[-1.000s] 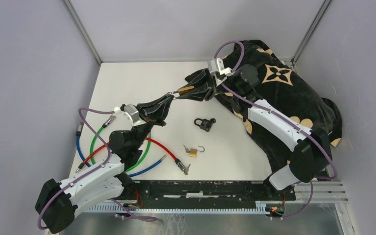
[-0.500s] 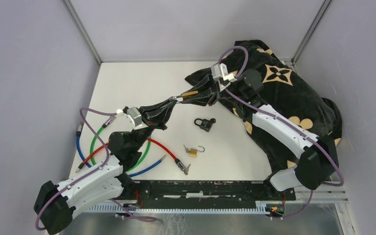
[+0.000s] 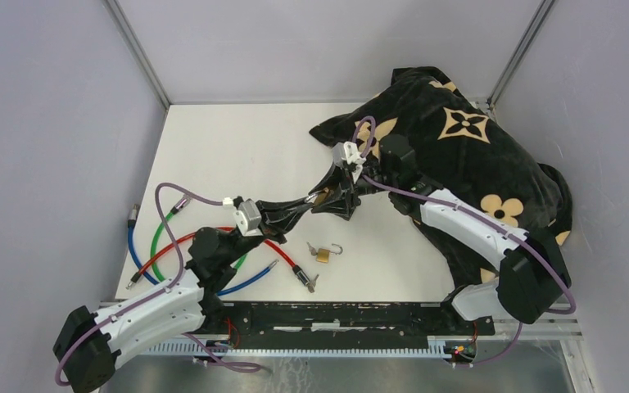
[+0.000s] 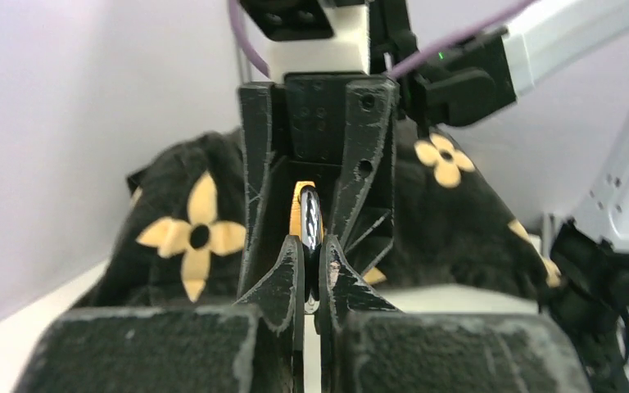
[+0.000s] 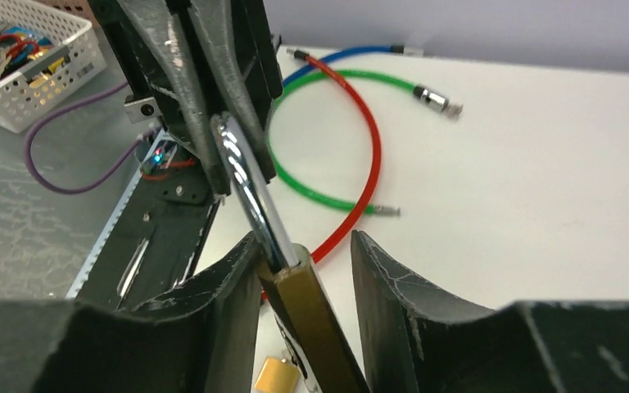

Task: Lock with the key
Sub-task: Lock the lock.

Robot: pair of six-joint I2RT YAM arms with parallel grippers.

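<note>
The left claw (image 4: pixel 311 255) is clenched on the chrome shackle (image 5: pixel 250 188) of a brass padlock (image 5: pixel 315 327). The right claw (image 5: pixel 305 250) stands released, its fingers (image 5: pixel 225 291) either side of the padlock's body.

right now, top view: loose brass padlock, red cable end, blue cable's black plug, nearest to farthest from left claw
1. loose brass padlock, toward the bases from the left claw
2. red cable end, near edge
3. black plug, far left

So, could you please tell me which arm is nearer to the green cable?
Left. The left arm passes right over the loop of the green cable. The right arm lies over the bag and reaches only to mid-table, well clear of the cable.
</note>
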